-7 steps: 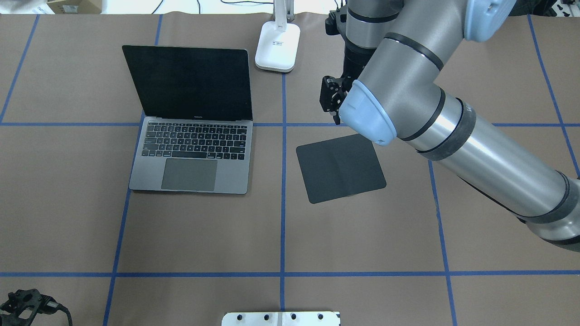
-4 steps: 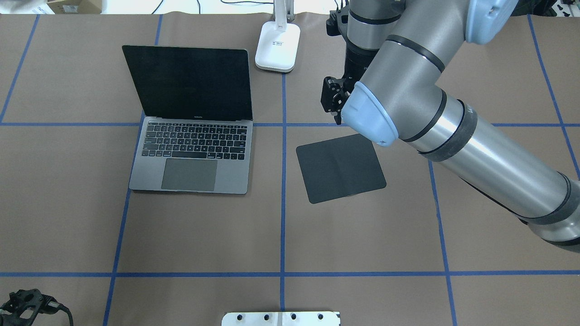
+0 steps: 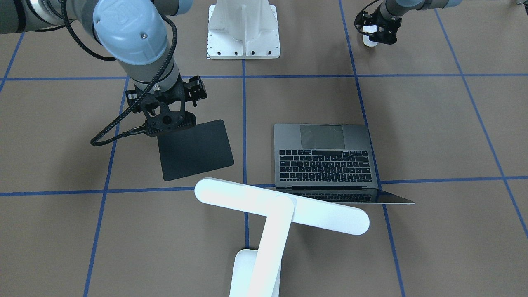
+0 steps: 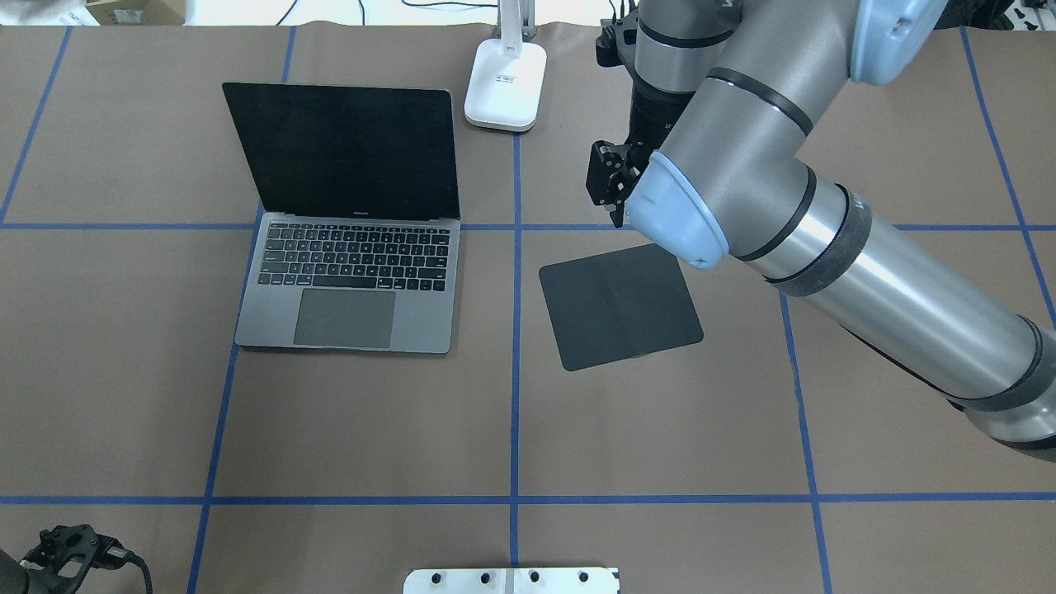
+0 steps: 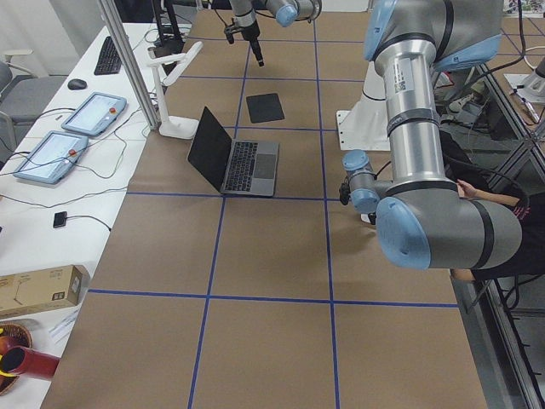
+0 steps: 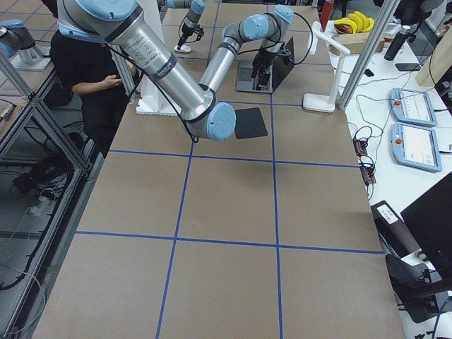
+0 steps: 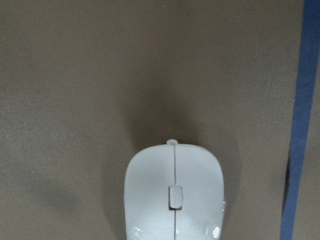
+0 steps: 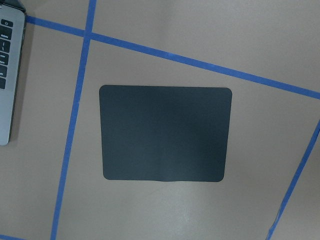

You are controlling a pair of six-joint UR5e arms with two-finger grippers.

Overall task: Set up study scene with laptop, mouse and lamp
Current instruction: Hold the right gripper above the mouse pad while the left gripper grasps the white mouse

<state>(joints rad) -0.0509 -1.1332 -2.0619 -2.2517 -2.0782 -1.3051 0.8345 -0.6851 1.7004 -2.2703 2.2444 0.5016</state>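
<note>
Mouse (image 7: 173, 196) lies white and upright in my left wrist view, on bare brown desk (image 4: 371, 429) paper, with a blue tape line just beside it. In the front view it sits directly under the left gripper (image 3: 373, 34), at the robot's end of the desk, well apart from everything else. Left fingers are not visible in the wrist view and too small in the front view, so I cannot tell whether they grip it.

Laptop (image 4: 345, 247) stands open with a dark screen, keyboard toward the robot. Lamp (image 3: 280, 204) stands behind it at the far edge, its bar head reaching over the laptop's screen edge and its base on the centre tape line.

Black mouse pad (image 4: 619, 305) lies flat and slightly skewed across the centre line from the laptop. Right gripper (image 3: 168, 123) hangs in the air over the pad. Its wrist camera sees the whole pad but no fingers; they are spread wide open.

White pedestal (image 3: 243, 29) sits bolted at the robot's edge.
</note>
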